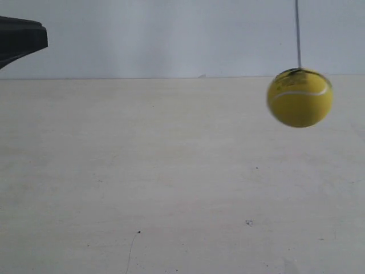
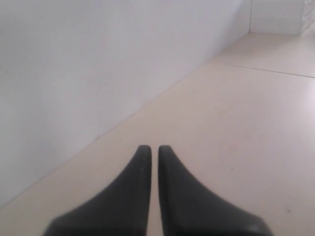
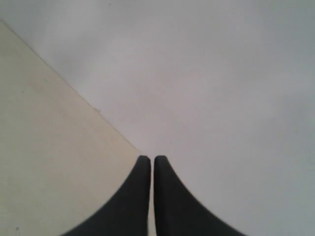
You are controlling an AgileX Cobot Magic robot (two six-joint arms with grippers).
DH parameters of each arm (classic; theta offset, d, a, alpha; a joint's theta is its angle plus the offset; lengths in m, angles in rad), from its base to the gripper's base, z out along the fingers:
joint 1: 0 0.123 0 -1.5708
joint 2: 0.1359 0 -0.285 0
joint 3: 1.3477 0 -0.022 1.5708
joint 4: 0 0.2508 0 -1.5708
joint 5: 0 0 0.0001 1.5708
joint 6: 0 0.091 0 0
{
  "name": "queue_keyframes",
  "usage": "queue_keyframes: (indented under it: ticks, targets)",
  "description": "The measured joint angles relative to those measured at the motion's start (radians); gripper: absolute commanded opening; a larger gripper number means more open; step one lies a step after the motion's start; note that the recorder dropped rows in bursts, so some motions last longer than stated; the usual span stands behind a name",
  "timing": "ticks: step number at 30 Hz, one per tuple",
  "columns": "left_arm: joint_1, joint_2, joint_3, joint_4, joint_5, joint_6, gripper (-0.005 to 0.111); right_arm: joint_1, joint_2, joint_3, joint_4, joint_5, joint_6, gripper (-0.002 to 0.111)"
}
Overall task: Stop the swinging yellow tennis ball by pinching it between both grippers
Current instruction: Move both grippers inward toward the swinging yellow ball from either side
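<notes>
The yellow tennis ball (image 1: pixel 299 97) hangs from a thin dark string (image 1: pixel 297 34) at the exterior view's right, blurred, above the pale table. A black wedge of the arm at the exterior view's left (image 1: pixel 21 39) pokes in at the top left corner, far from the ball. In the left wrist view my left gripper (image 2: pixel 151 147) is shut with nothing in it, just a thin slit between its black fingers. My right gripper (image 3: pixel 151 158) in the right wrist view is likewise shut and empty. Neither wrist view shows the ball.
A pale cream tabletop (image 1: pixel 171 182) fills the lower exterior view, and a white wall (image 1: pixel 171 34) stands behind it. The left wrist view shows that wall (image 2: pixel 74 73) meeting the table along a slanted line.
</notes>
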Motion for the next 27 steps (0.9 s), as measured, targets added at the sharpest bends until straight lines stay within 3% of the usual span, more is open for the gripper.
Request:
queue_keyframes:
  ticks: [7,27]
  targets:
    - [0.000,0.047,0.000,0.018,-0.077,0.000,0.005,0.000,0.056,0.000,0.303,0.048,-0.298,0.000]
    - [0.000,0.052,-0.002,0.078,-0.157,0.000,0.005,0.000,0.086,0.000,0.583,0.100,-0.569,0.000]
